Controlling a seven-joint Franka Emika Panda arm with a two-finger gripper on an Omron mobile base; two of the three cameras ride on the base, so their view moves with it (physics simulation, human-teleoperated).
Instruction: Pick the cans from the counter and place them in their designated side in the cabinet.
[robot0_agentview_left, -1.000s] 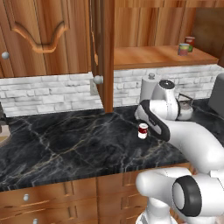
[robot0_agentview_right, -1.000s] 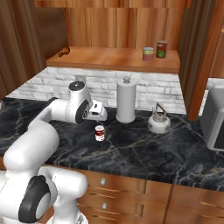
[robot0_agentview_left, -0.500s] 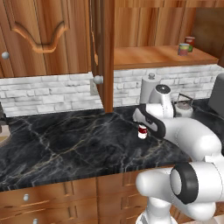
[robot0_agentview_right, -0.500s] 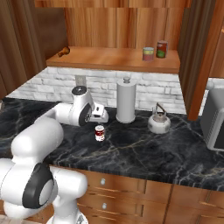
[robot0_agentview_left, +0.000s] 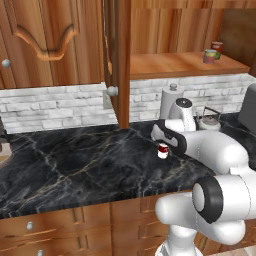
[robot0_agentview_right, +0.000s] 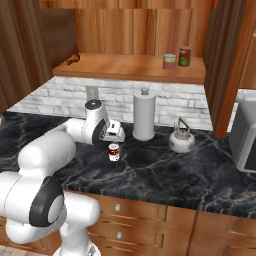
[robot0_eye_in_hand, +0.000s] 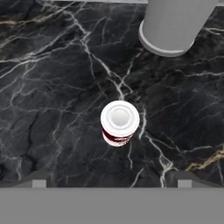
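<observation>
Hand view puts the red-and-white can upright on the tabletop below my wide-open gripper, so descending to grasp comes next.

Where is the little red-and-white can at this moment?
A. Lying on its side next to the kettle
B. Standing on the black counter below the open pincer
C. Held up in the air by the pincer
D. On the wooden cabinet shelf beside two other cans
B: the red-and-white can stands upright on the black counter, untouched, with the pincer open above it.
</observation>
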